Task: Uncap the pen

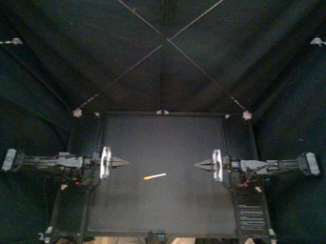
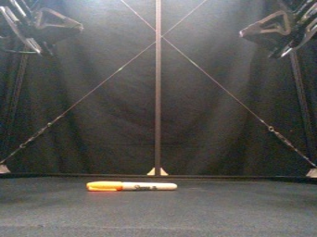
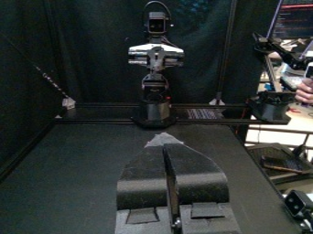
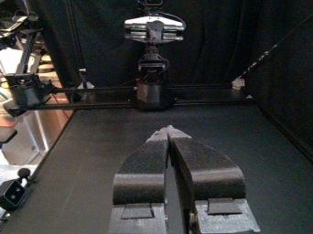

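A marker pen (image 1: 154, 176) lies flat near the middle of the black table (image 1: 178, 214), its long axis running close to the 9-to-3 o'clock line in the top view, with the 3 o'clock end tipped slightly toward the back. From the front the pen (image 2: 132, 186) shows an orange cap at the 9 o'clock end and a white barrel with dark print pointing toward 3 o'clock, the cap still on. Both arms are held level above the table, reaching in from opposite sides and facing each other. The left gripper (image 1: 124, 164) sits at about 10 o'clock from the pen and the right gripper (image 1: 199, 164) at about 2 o'clock, both well clear of it. In the wrist views, the left gripper (image 3: 164, 137) and the right gripper (image 4: 169, 131) each have their jaws pressed together at the tips, clenched on nothing.
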You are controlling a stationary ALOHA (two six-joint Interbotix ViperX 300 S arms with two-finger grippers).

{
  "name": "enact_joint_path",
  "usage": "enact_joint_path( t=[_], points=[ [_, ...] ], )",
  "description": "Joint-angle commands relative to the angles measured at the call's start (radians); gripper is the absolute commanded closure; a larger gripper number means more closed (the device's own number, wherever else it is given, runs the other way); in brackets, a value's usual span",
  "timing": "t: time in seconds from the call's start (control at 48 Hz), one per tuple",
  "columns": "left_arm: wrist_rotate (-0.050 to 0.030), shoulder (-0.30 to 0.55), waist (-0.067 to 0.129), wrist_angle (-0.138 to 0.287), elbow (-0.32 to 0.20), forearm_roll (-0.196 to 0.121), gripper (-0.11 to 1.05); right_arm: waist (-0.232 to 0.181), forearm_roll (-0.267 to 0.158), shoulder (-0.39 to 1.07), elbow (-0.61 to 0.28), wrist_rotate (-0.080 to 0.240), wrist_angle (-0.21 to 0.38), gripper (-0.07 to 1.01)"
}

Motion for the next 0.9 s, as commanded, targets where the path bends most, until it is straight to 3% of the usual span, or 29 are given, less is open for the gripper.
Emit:
enact_joint_path(
  t=[0.021, 0.229, 0.375, 0.479, 0.604, 0.75, 0.896],
  points=[
    [0.0015, 0.017, 0.002, -0.006, 0.006, 0.000, 1.00, -0.011, -0.002, 0.043, -0.011, 0.008, -0.006, 0.86],
    [0.0000, 0.074, -0.006, -0.014, 0.005, 0.000, 0.97, -0.029, -0.003, 0.229, -0.058, 0.006, -0.006, 0.89],
    [0.0000, 0.172, -0.008, -0.020, -0.003, 0.000, 0.96, -0.041, -0.003, 0.403, -0.137, -0.005, -0.006, 0.88],
    [0.0061, 0.247, -0.008, -0.020, -0.017, 0.000, 0.96, -0.054, -0.006, 0.517, -0.193, -0.008, -0.006, 0.88],
    [0.0077, 0.318, -0.008, -0.020, -0.034, 0.005, 0.94, -0.057, -0.049, 0.670, -0.262, -0.008, -0.006, 0.87],
    [0.0077, 0.365, -0.002, -0.020, -0.040, 0.008, 0.87, -0.055, -0.130, 0.836, -0.345, 0.009, -0.005, 0.75],
    [0.0077, 0.377, 0.000, -0.020, -0.041, 0.006, 0.76, -0.054, -0.146, 0.966, -0.422, 0.009, -0.003, 0.56]
  ],
)
